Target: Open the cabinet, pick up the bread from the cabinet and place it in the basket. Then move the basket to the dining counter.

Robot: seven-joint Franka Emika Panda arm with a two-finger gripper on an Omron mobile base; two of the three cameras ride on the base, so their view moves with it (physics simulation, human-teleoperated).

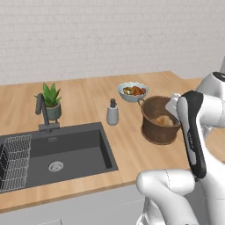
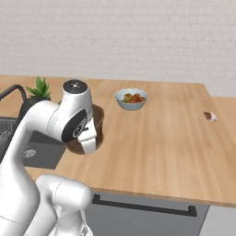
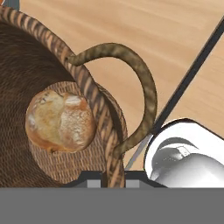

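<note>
Hiding gripper (image 3: 106, 178), perhaps clamping basket (image 3: 94, 98) rim

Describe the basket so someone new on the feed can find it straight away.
Start at the black sink set into the light-wood dining counter and look right, past the grey soap dispenser. The basket stands there: round, brown, woven, with the bread lying inside. Unlike the white fruit bowl behind it, it is dark wicker with loop handles.

This is a kitchen. A wooden counter (image 1: 88, 101) holds a black sink (image 1: 66, 154) with a tap (image 1: 42, 112), near a bowl of fruit (image 1: 132, 91).
</note>
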